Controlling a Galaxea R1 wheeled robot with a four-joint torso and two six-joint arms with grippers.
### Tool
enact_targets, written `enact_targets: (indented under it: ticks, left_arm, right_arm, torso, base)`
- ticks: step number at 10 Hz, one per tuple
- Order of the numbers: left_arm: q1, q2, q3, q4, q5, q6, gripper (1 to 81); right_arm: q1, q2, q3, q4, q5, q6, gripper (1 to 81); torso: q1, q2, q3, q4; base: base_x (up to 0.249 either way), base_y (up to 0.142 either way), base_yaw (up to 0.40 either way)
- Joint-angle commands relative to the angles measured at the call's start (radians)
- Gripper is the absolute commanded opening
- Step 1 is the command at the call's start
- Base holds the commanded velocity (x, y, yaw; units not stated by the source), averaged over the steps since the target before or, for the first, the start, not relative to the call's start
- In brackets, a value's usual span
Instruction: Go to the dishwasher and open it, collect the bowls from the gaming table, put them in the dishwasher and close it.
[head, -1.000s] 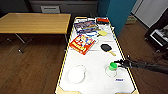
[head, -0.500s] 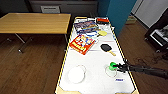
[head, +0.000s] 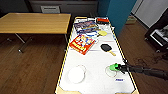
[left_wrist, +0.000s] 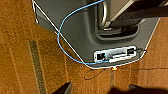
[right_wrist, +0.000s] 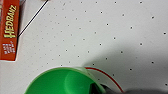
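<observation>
The gaming table (head: 95, 62) is lying with its long axis running away from the robot, its near end cut off by the lower edge of the head view and its far end reaching toward a grey cabinet (head: 62, 6) at the back wall. Its white top is framed by yellow sides.

On the near part of the top, toward the right side, a green bowl (head: 113, 67) is sitting over a faint round marking, and the right gripper (head: 118, 67) is reaching in from the right, its dark arm crossing the table's edge. The gripper is touching or gripping the bowl's rim, but whether its jaws are pinching it or standing apart I cannot tell. In the right wrist view the green bowl (right_wrist: 63, 81) is showing large, cut off below, with a thin red curved line beside it on the dotted white surface.

Near the left side of the same end, a white bowl (head: 76, 74) is resting upright.

Farther along, a black paddle (head: 107, 48) with a wooden handle is lying flat, pointing roughly toward the right near corner. Beside it a red game box (head: 82, 43) is lying at a slant; in the right wrist view the red game box (right_wrist: 9, 30) is reading "HEDBANZ". More boxes lie beyond it, their print too blurred to read.

A wooden table (head: 35, 23) is standing to the left, apart from the gaming table, on a brown floor (head: 30, 70).

The left wrist view is showing the robot's grey base with a blue cable (left_wrist: 65, 37); the left gripper's jaw state cannot be told.
</observation>
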Motion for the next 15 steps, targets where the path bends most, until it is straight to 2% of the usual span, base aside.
enact_targets:
  ticks: [1, 3, 4, 6, 8, 9, 10, 11, 15]
  left_arm:
    - [0.019, 0.005, 0.004, -0.004, 0.08, -0.003, 81.1]
    - [0.017, 0.009, 0.011, 0.0, 0.077, -0.001, 81.1]
    - [0.017, 0.005, 0.03, 0.003, 0.077, -0.001, 81.1]
    - [0.013, -0.026, 0.11, 0.005, 0.077, 0.0, 81.1]
    - [0.011, -0.112, 0.255, 0.005, 0.064, -0.001, 81.1]
    - [0.011, -0.179, 0.361, 0.003, 0.032, -0.001, 81.1]
    - [0.011, -0.278, 0.53, 0.005, 0.023, -0.001, 81.1]
    - [0.007, -0.356, 0.663, 0.005, -0.001, 0.002, 81.1]
    - [-0.026, -0.461, 0.847, 0.005, -0.018, 0.006, 81.1]
  right_arm:
    - [0.24, -0.161, 0.134, 0.037, -0.116, 0.035, 1.0]
    - [0.284, -0.31, 0.282, 0.025, -0.281, 0.041, 1.0]
    - [0.275, -0.384, 0.347, 0.019, -0.295, 0.041, 1.0]
    - [0.186, -0.538, 0.481, -0.026, -0.332, 0.041, 1.0]
    - [0.042, -0.63, 0.562, -0.076, -0.313, 0.043, 1.0]
    - [-0.044, -0.646, 0.577, -0.098, -0.301, 0.043, 1.0]
    - [-0.106, -0.671, 0.609, -0.116, -0.254, 0.043, 1.0]
    - [-0.147, -0.709, 0.652, -0.125, -0.243, 0.043, 1.0]
    - [-0.276, -0.861, 0.84, -0.199, -0.237, 0.043, 1.0]
  torso:
    - [0.0, 0.0, 0.0, 0.0]
    - [0.0, 0.0, 0.0, 0.0]
    - [0.0, 0.0, 0.0, 0.0]
    - [0.0, 0.0, 0.0, 0.0]
    - [0.0, 0.0, 0.0, 0.0]
    - [0.0, 0.0, 0.0, 0.0]
    - [0.0, 0.0, 0.0, 0.0]
    - [0.0, 0.0, 0.0, 0.0]
    - [0.0, 0.0, 0.0, 0.0]
  base:
    - [0.0, 0.0, 0.0]
    - [0.0, 0.0, 0.0]
    - [0.0, 0.0, 0.0]
    - [0.0, 0.0, 0.0]
    - [0.0, 0.0, 0.0]
    - [0.0, 0.0, 0.0]
    - [0.0, 0.0, 0.0]
    - [0.0, 0.0, 0.0]
    - [0.0, 0.0, 0.0]
